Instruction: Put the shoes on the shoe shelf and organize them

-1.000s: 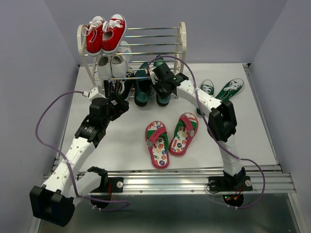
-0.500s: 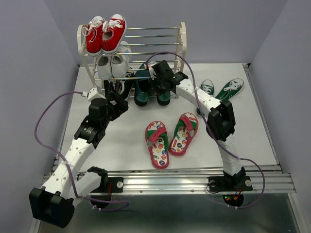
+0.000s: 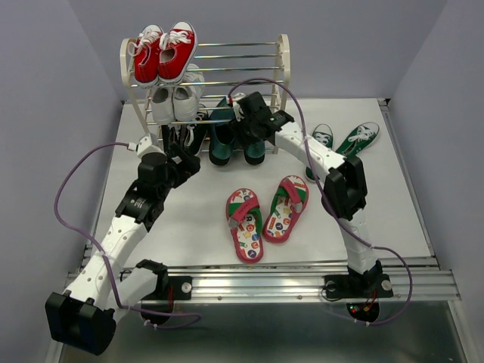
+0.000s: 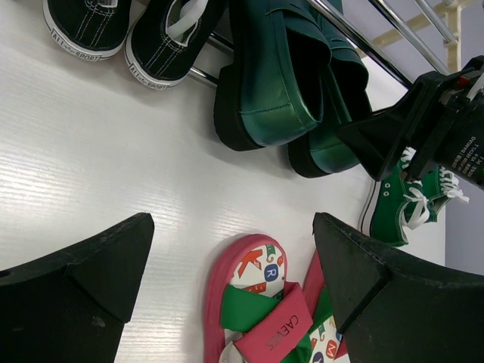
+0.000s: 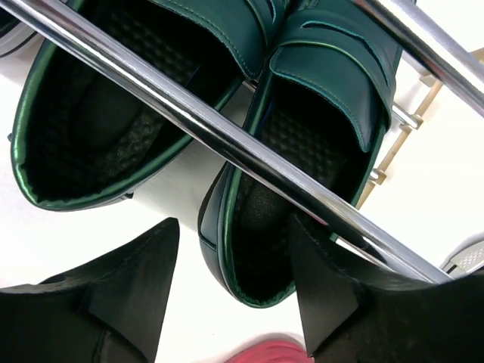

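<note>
a: what's on the left side?
b: the left end effector (image 4: 233, 227) hangs over the table (image 3: 151, 227), fingers spread wide with nothing between them. it sits just in front of the black sneakers (image 4: 121, 30), which are at the foot of the shoe shelf (image 3: 281, 60).
a: and the shelf itself?
b: red sneakers (image 3: 162, 53) are on the top tier at the left end, with white sneakers (image 3: 175, 97) on the tier below. the dark teal slip-ons (image 5: 113, 113) stand side by side at the bottom, just right of the black pair, toes in under the chrome rods and heels toward the arms.
a: the right arm?
b: the right end effector (image 5: 233, 223) is released too. it's above the slip-ons' heels, and i can't tell if it touches them.
a: the other shoes?
b: the red flip-flops (image 3: 265, 215) lie mid-table, soles down. the green sneakers (image 3: 344, 142) lie on the table to the right of the shelf.
</note>
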`<state>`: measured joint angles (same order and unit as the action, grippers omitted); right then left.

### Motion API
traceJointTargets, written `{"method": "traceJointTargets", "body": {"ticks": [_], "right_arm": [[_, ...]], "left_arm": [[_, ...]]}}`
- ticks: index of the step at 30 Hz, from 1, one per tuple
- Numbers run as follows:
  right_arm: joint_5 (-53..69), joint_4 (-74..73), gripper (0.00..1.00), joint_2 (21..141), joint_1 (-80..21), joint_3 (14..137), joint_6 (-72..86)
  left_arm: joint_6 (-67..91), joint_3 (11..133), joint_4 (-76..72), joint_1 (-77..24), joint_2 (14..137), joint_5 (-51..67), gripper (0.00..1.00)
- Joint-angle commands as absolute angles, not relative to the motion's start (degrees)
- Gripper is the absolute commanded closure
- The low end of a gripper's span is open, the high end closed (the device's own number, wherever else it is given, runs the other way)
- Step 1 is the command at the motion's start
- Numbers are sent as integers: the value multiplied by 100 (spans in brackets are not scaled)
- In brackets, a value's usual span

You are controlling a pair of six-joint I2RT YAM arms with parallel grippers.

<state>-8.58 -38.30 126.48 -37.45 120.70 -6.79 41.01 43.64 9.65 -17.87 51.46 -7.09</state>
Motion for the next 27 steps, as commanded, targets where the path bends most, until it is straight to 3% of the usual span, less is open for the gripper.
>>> {"method": "traceJointTargets", "body": {"ticks": [1, 5, 6, 15, 27], "right_arm": [[-792, -3577, 33, 12077, -3718, 12156, -484], [-563, -3586, 10, 11690, -3718, 11936, -290], [-467, -3577, 0, 11507, -3718, 11788, -194], [-668, -3052, 0, 10127, -3718, 10013, 913], [-2127, -2813, 0, 8561, -3665, 7788, 1617]], "left_arm": [[4096, 4394, 703, -1758, 5071, -589, 1], [4078, 4412, 650, -1758, 5089, -528, 1], [4069, 4412, 616, -1758, 5115, -493, 1], [4140, 4456, 27, -1767, 5887, -72, 1], [3955, 5255, -1300, -1793, 7734, 756, 1]]}}
